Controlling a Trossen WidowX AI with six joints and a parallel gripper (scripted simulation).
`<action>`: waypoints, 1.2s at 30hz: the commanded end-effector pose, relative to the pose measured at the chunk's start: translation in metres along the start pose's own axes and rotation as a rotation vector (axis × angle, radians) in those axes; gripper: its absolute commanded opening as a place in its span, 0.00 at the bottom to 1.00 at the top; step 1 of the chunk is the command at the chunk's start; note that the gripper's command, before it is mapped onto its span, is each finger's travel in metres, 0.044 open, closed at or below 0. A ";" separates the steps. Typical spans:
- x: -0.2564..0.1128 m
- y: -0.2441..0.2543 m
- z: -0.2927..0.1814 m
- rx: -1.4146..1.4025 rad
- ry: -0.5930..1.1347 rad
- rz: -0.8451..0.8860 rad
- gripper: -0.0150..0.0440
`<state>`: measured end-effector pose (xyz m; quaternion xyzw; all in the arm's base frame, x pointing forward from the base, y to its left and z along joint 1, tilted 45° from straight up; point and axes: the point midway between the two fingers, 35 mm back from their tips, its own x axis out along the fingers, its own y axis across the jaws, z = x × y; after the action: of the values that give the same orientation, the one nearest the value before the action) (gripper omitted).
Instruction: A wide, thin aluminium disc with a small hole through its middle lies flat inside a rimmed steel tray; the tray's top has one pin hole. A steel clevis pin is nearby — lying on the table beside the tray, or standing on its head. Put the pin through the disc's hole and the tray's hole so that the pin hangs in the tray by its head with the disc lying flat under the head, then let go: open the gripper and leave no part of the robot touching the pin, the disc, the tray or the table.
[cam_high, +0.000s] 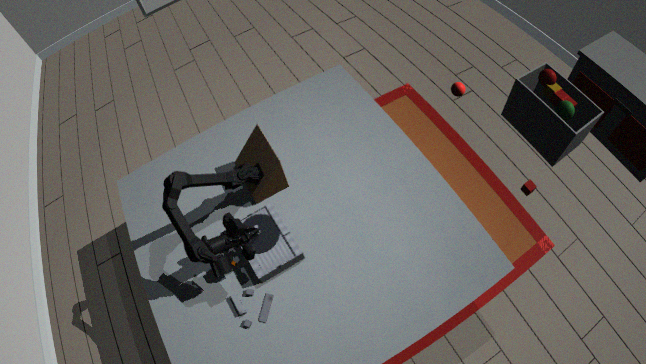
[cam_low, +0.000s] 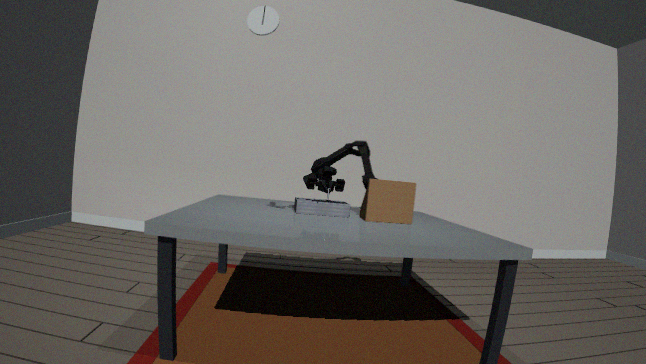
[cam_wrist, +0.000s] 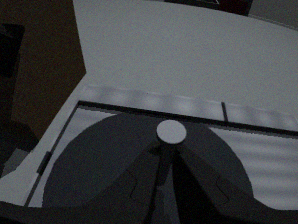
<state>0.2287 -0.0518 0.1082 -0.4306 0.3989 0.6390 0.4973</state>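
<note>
The gripper (cam_high: 257, 231) (cam_low: 328, 189) (cam_wrist: 165, 149) was clamped on the pin (cam_low: 328, 195) (cam_wrist: 171, 132), its head uppermost, over the disc (cam_high: 265, 234) (cam_wrist: 100, 160) in the tray (cam_high: 280, 270) (cam_low: 322, 207) (cam_wrist: 260, 165), nearer the tabletop's arm-side edge than its far corner; a tilted shank could have snagged the hole's rim and dragged the disc askew

Plain room, plank floor, wall clock (cam_low: 263, 20).
</note>
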 end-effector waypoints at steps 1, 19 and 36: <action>-0.001 0.002 0.000 0.000 -0.005 -0.001 0.25; 0.004 0.005 -0.016 -0.001 -0.024 -0.004 0.25; 0.003 0.005 -0.014 -0.001 -0.024 -0.004 0.25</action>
<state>0.2258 -0.0634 0.1014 -0.4219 0.3893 0.6448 0.5046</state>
